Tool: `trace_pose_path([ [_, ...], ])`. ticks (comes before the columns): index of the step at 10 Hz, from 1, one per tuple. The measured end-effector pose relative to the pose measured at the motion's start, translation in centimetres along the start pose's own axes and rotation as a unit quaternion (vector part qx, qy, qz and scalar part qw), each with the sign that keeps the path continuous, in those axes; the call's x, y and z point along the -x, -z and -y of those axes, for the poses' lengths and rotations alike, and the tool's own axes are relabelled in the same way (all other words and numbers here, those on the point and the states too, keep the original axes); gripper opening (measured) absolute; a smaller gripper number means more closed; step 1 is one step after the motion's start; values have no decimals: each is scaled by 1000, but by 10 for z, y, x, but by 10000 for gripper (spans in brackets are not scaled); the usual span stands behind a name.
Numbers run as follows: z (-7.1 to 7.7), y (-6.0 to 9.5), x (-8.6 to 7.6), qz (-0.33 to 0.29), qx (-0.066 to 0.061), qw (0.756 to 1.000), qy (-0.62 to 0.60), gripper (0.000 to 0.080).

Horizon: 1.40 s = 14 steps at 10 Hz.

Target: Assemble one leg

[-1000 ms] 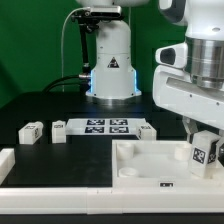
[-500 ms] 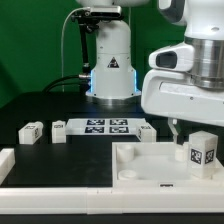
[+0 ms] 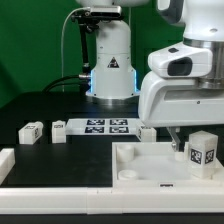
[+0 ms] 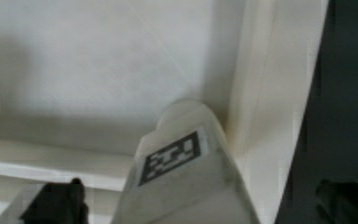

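At the lower right of the exterior view, the small white stubby plastic leg (image 3: 203, 152) with its fiducial tag stands upright on the large white square panel (image 3: 140, 165), apparently placed, seating unconfirmed, while the two-finger gripper (image 3: 178, 143) hangs open, holding nothing.

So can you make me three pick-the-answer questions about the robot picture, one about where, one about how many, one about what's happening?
1. Where does the tagged leg stand?
A. on the square panel's corner at the exterior view's right
B. on the marker board
C. on the robot base

2. How many loose legs lie at the exterior view's left of the marker board?
A. none
B. two
C. five

3. Is the tool holding the leg?
A. yes, lifted
B. no, the leg stands free
C. it holds the panel

Answers: 1 A, it stands upright there. 2 B, two small blocks. 3 B, the tool is open around the leg, not gripping it.
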<state>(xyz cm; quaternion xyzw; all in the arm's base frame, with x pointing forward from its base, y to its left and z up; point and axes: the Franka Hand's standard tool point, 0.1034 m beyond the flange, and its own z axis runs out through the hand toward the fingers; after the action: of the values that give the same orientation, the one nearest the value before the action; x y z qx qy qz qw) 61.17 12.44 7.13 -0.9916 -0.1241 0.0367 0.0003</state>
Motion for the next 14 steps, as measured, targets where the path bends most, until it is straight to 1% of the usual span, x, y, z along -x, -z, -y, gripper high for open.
trace_pose_path([
  [2, 1, 0, 1, 4, 3, 998, 65, 649],
  [4, 0, 0, 1, 4, 3, 998, 62, 649],
  [5, 0, 0, 1, 4, 3, 998, 62, 515],
  [6, 0, 0, 1, 4, 3, 998, 62, 515],
  [7, 0, 0, 1, 4, 3, 998, 62, 379],
  [8, -1, 0, 1, 4, 3, 998, 56, 292],
  [11, -1, 0, 1, 4, 4, 999, 43, 292],
  [12, -1, 0, -1, -4, 1, 999, -48, 292],
  [14, 1, 0, -2, -16, -1, 979, -204, 292],
])
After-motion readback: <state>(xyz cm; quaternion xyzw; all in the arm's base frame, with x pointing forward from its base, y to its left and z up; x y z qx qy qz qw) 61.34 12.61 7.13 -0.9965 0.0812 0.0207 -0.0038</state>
